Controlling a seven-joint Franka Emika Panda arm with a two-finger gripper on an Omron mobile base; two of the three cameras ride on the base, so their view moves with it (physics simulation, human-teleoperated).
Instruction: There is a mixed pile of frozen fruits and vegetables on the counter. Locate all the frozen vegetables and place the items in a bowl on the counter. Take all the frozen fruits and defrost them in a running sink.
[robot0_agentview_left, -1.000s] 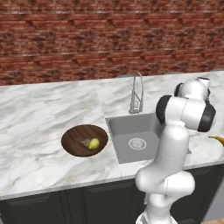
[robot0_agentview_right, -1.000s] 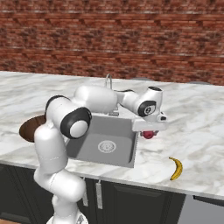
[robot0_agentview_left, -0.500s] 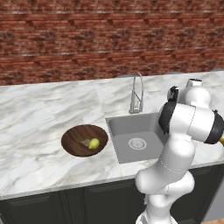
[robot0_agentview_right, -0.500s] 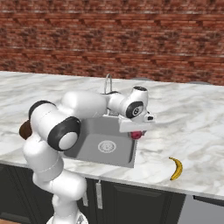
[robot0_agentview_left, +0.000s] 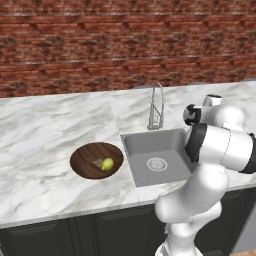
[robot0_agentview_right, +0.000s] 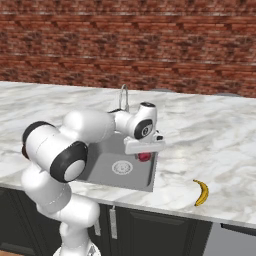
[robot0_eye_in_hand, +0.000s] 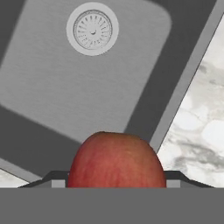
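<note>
The gripper (robot0_agentview_right: 144, 153) hangs over the right-hand side of the sink (robot0_agentview_right: 102, 172) with the red fruit (robot0_eye_in_hand: 116, 159) clamped between its fingers — from the hand camera the apple-like ball fills the lower middle of the view, the dark fingertips hugging its sides, and the basin floor with its round drain (robot0_eye_in_hand: 92, 27) lies beyond it. That placement makes sense: a fruit belongs under running water, so it is carried above the steel basin rather than toward the bowl (robot0_agentview_left: 97, 160). In the right base view the fruit shows as a red spot just under the hand, above the basin near its right wall; whether it already sits below the rim line is hard to tell from this angle. The faucet (robot0_agentview_left: 156, 106) stands at the back edge of the sink, and no stream is visible from it, so the tap probably still needs turning on. The bowl sits on the counter (robot0_agentview_left: 45, 130) just left of the sink and holds the yellow-green oval (robot0_agentview_left: 107, 163) with the pale beige lump (robot0_agentview_left: 98, 162) touching it — the vegetables appear sorted. The banana (robot0_agentview_right: 201, 192) lies on the marble to the right of the sink, near the front edge, apart from everything else; it looks like the last item left to fetch.
</note>
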